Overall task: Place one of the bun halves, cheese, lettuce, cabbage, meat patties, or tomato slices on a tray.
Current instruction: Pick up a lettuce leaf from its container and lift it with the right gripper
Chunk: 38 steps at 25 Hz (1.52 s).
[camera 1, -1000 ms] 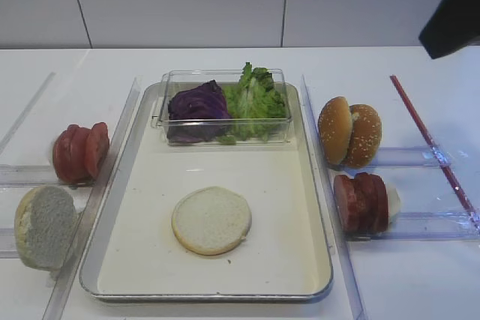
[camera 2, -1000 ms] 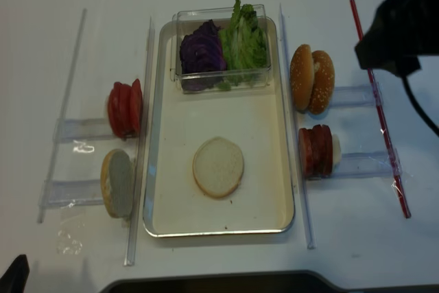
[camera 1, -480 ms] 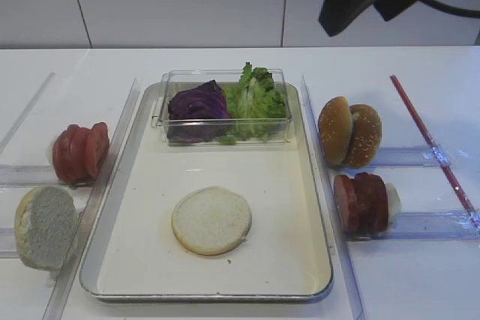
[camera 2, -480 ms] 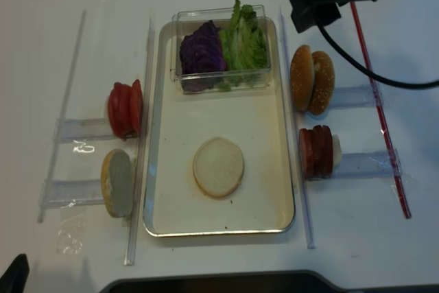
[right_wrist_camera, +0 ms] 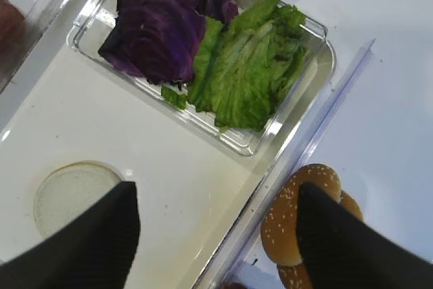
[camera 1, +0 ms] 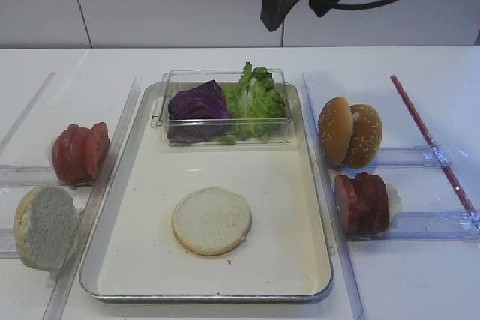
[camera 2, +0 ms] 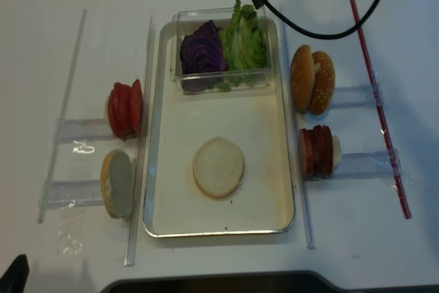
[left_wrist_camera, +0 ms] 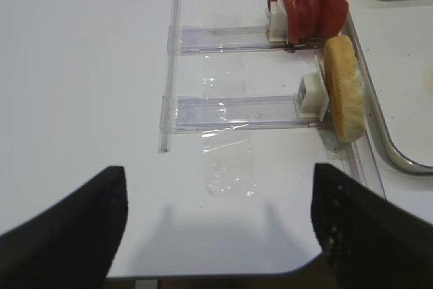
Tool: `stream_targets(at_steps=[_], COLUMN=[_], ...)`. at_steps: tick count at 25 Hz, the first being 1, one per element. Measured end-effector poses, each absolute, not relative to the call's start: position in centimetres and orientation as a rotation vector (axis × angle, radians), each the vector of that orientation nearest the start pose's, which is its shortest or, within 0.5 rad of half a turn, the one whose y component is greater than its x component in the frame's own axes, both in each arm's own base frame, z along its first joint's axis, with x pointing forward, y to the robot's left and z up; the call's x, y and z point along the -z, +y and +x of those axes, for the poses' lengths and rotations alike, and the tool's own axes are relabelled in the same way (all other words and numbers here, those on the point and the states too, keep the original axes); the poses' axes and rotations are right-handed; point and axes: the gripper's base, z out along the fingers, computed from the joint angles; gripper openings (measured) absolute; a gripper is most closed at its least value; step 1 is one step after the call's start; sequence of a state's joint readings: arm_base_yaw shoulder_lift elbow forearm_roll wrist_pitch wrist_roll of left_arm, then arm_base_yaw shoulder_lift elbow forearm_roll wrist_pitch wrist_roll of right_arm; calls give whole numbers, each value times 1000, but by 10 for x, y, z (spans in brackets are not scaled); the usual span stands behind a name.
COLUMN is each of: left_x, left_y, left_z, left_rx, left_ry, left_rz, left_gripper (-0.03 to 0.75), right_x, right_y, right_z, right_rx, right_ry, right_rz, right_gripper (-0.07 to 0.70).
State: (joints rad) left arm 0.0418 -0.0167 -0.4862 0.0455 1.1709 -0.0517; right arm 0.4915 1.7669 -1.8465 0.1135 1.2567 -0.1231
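Swinging in from the desk's right edge, right tool point(right_wrist_camera: 216, 235) is now hovering above the tray's point(camera 1: 315, 207) far end, spread & carrying nothing, likely lining up on lettuce point(right_wrist_camera: 247, 72) beside cabbage point(right_wrist_camera: 159, 25). Left tool point(left_wrist_camera: 216, 225) is idling released, left of tray. Bun half point(camera 1: 211, 220) is lying mid-tray as base.

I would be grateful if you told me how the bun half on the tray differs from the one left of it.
The bun half on the tray lies flat, pale crumb face up; the bun half left of the tray stands on edge in a clear holder. The first sits alone mid-tray; the second is beside the tomato slices. Both are round and pale.
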Motion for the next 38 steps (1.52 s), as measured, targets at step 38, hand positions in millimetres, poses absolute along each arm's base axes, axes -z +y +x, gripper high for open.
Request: stream_targets(at_steps=[38], left_x=[-265], left_y=[3], left_z=[-11], left_rx=[-49], left_ry=[2149], left_rz=[-106], left_gripper=[555], right_x=[-252], right_y=[237], right_z=[423], right_rx=[-238], right_ry=[2705], right_rz=[-824], right_gripper=[498])
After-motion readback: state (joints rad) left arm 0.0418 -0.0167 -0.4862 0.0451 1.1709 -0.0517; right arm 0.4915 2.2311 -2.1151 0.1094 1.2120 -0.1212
